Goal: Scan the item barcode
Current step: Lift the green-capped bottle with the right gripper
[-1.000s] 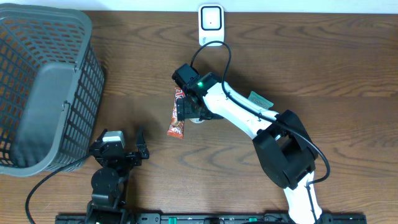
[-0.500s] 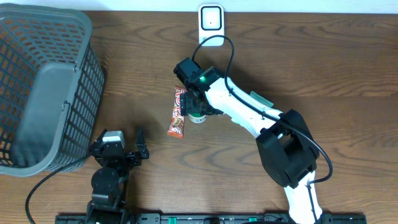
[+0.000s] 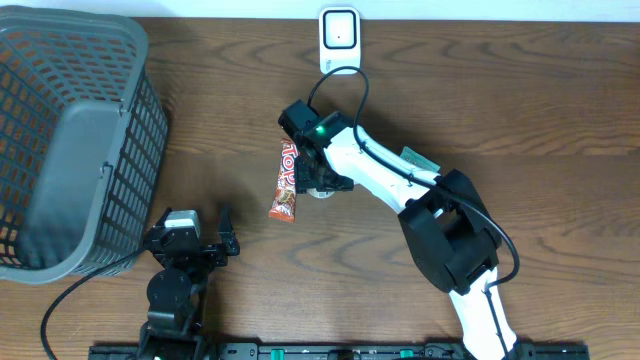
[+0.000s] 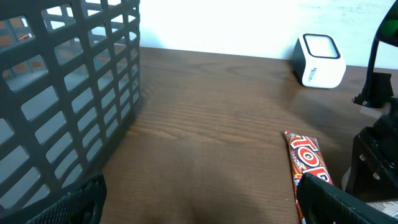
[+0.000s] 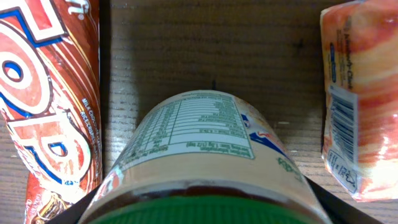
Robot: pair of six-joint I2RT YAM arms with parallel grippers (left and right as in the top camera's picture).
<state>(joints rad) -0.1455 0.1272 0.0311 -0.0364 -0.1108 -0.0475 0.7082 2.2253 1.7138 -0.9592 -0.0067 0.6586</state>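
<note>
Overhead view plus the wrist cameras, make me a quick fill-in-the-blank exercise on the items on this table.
1. The bottle below the right hand has a ___ cap.
2. The candy bar beside it has a mostly ___ wrapper.
3. The grey basket stands at the overhead view's ___ edge.
4. The barcode scanner has a ___ casing.
Missing words: green; red; left; white.

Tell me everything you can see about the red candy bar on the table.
The candy bar is long and slim, in a glossy red-orange wrapper with big white letters outlined in blue. It looks sealed and lies flat on the wooden table, slightly slanted in the overhead view. A green-lidded bottle sits beside it with bare table between; nothing but the table visibly touches it.
</note>
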